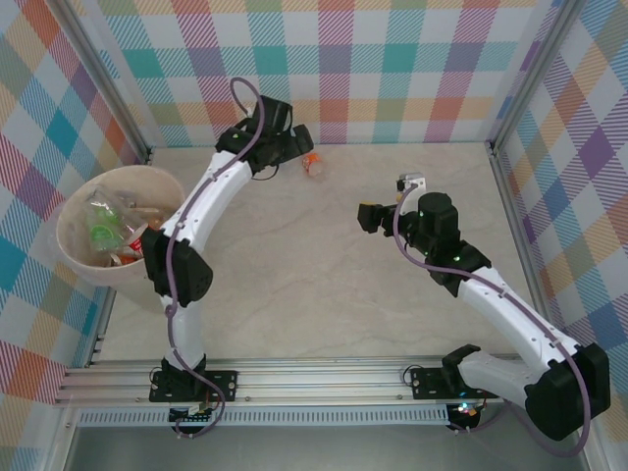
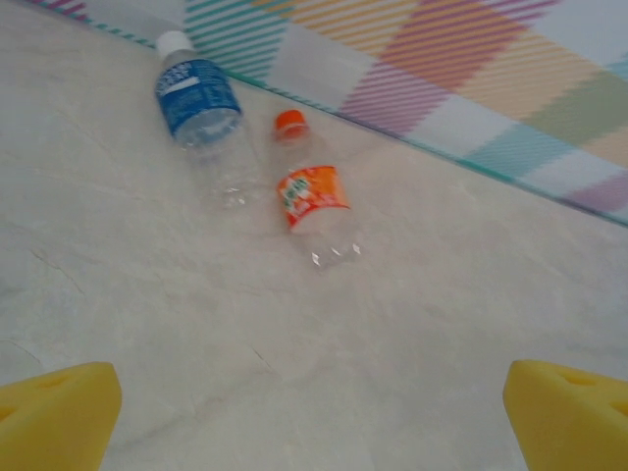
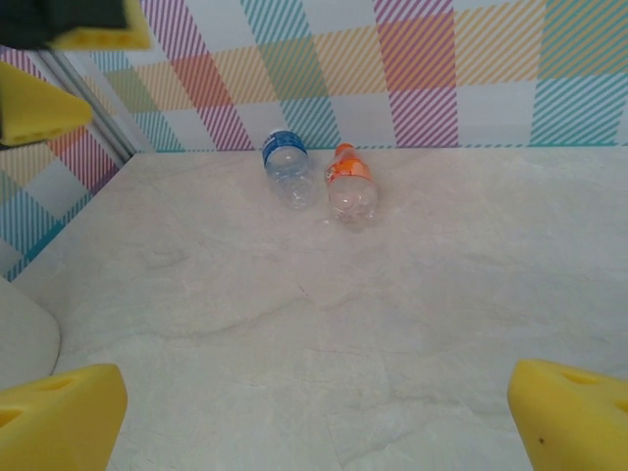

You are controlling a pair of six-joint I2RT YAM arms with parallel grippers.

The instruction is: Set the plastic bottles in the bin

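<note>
Both the left gripper (image 2: 314,417) and the right gripper (image 3: 314,422) stand open and empty; the orange-label bottle (image 2: 314,201) looks light, thin-walled and slippery, best taken across its labelled middle

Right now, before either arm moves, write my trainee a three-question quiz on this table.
1. Leaving out what is already in the bin, how many loose bottles lie on the table near the back wall? A one, B two, C four.
2. True or false: the left claw is shut on a bottle.
3. Fill in: the blue-labelled bottle has a ____ cap.

Key: 1 B. 2 False: it is open and holds nothing. 3 White.
</note>
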